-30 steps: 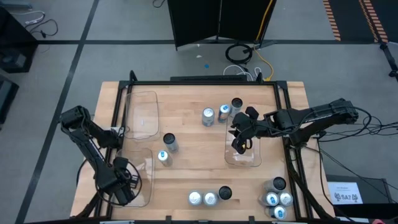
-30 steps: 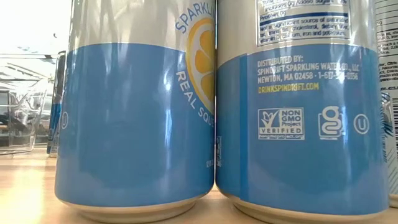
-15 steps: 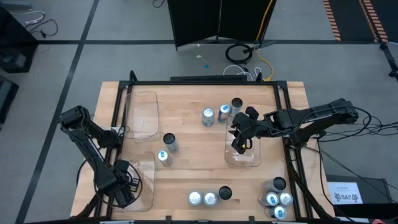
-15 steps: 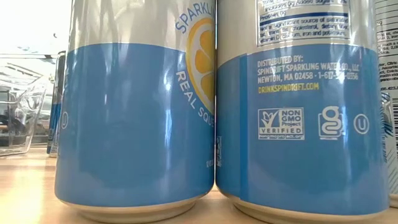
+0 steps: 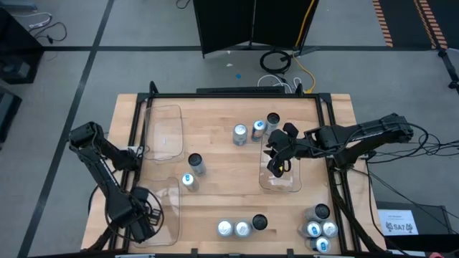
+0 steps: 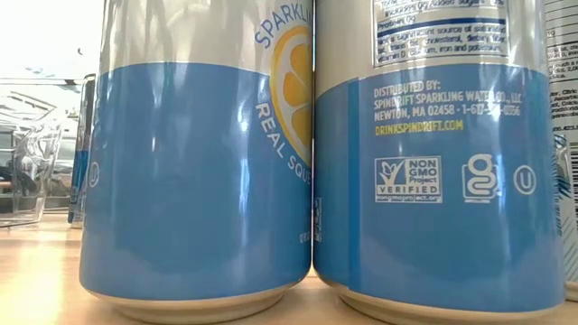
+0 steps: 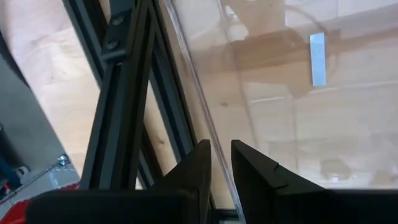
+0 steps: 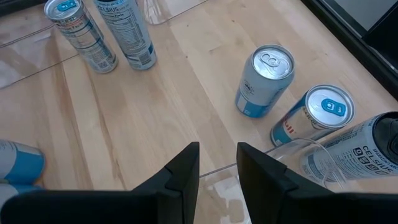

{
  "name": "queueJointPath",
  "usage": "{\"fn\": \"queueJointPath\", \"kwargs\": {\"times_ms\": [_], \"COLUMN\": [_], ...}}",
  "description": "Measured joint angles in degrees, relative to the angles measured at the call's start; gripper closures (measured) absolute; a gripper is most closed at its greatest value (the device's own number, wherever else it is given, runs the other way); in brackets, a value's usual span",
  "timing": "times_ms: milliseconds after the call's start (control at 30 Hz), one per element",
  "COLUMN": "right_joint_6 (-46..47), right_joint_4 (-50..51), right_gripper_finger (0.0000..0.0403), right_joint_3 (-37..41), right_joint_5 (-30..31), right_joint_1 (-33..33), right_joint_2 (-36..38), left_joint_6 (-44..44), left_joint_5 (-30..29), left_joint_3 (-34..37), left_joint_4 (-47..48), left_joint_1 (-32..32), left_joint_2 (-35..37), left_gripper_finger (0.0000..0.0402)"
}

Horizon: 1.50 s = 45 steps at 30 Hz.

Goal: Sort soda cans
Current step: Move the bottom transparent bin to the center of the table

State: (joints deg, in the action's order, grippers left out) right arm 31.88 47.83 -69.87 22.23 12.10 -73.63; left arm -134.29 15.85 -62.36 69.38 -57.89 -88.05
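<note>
Left pincer nips tray rim; some cans sit close together.

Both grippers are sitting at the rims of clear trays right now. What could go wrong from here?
1. The left gripper pinches the clear plastic tray's thin rim at the table's front left edge; a pull may tip it off.
2. The right gripper is at the rim of the other clear tray, with three silver soda cans standing close behind; a swing could topple them.
</note>
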Motion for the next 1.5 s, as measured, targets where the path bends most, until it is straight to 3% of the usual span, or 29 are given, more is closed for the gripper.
{"fn": "queueJointPath", "kwargs": {"times_ms": [433,733,1200,1400,1500], "right_joint_6": [0.0,6.0,13.9,14.0,14.0], "right_joint_4": [0.0,0.0,-2.7,-8.8,-11.7], "right_gripper_finger": [0.0303,0.0303,0.0303,0.0303,0.0303], "right_joint_3": [0.0,0.0,0.0,0.0,0.0], "right_joint_5": [-0.1,-0.1,0.0,0.1,0.1], "right_joint_1": [0.0,0.0,0.0,0.0,0.0], "right_joint_2": [0.0,0.0,0.0,0.0,0.0], "left_joint_6": [-0.3,-0.4,-1.0,-0.3,-0.2], "left_joint_5": [0.3,0.1,-2.4,-2.9,-2.9], "left_joint_3": [-1.5,-1.5,1.3,5.9,8.3], "left_joint_4": [2.1,2.7,3.0,-3.6,-7.7], "left_joint_1": [0.0,0.0,0.0,-0.6,-1.0], "left_joint_2": [0.0,0.0,0.0,0.0,0.0], "left_gripper_finger": [0.0328,0.0325,0.0268,0.027,0.029]}}
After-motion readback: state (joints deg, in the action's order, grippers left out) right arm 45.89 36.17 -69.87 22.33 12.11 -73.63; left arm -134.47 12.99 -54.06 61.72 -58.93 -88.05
